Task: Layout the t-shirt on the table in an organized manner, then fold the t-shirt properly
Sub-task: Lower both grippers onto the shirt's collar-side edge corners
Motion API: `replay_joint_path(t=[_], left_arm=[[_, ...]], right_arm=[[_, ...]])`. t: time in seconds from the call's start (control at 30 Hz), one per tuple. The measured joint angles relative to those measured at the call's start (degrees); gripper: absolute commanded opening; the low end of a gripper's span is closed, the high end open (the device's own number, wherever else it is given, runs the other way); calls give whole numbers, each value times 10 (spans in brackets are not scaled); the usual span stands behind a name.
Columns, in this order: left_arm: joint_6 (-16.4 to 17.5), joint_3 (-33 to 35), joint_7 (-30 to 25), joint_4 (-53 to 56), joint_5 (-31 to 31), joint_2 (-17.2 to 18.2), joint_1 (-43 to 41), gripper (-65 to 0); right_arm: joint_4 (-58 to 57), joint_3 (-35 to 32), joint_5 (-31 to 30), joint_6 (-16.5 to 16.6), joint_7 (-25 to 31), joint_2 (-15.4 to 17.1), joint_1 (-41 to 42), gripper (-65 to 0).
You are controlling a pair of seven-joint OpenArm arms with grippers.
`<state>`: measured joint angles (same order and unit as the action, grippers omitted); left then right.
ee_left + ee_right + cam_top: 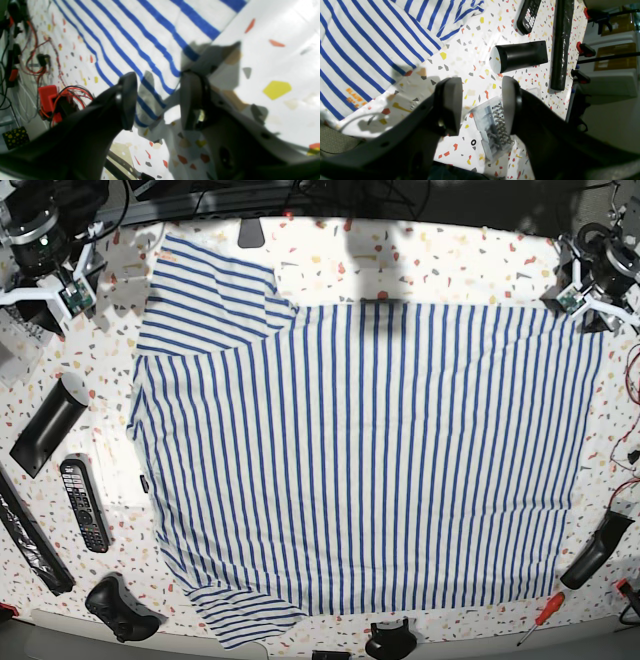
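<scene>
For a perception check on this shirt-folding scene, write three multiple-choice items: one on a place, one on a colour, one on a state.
1. In the base view, the remote control lies where relative to the t-shirt?
A. Toward the view's left edge
B. On top of it
C. Toward the view's right edge

2. What colour are the t-shirt's stripes?
A. Red
B. Blue
C. Green

3. How does the t-shirt lie?
A. Folded in half
B. Bunched in a heap
C. Spread out flat

Answers:
1. A, it sits on bare tabletop beyond the shirt's left edge.
2. B, thin blue lines cross white cloth.
3. C, body and both sleeves show unfolded.
</scene>
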<state>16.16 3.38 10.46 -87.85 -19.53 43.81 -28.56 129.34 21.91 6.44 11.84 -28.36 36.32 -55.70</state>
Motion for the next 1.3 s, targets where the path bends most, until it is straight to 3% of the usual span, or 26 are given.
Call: replay_joint_path(t=[0.07, 0.2, 0.43, 0.53, 0.7, 0.8, 1.1, 1.3], left_arm=[[-3, 0, 8, 0, 0, 0, 0, -397], [-9, 3, 78, -10, 7, 0, 3, -396], [1, 12, 79, -59, 21, 62, -19, -394], [-26, 8, 146, -76, -9, 82, -23, -394], [-25, 8, 120, -102, 20, 83, -17, -394], [-25, 7, 140, -97, 22, 83, -23, -394], [-22, 7, 123, -98, 51, 84, -30, -394], [-23, 7, 100, -97, 49, 84, -61, -340]], right_arm=[[0, 0, 0, 0, 0, 0, 0, -396], [0, 0, 0, 0, -1, 0, 0, -396], [0, 0, 0, 0, -2, 0, 2, -396], [0, 0, -1, 2, -3, -1, 1, -396], [0, 0, -3, 0, -13, -1, 0, -396], [0, 0, -2, 0, -12, 0, 0, -396], [-1, 0, -2, 0, -16, 0, 0, -396], [-1, 0, -2, 0, -14, 0, 0, -396]])
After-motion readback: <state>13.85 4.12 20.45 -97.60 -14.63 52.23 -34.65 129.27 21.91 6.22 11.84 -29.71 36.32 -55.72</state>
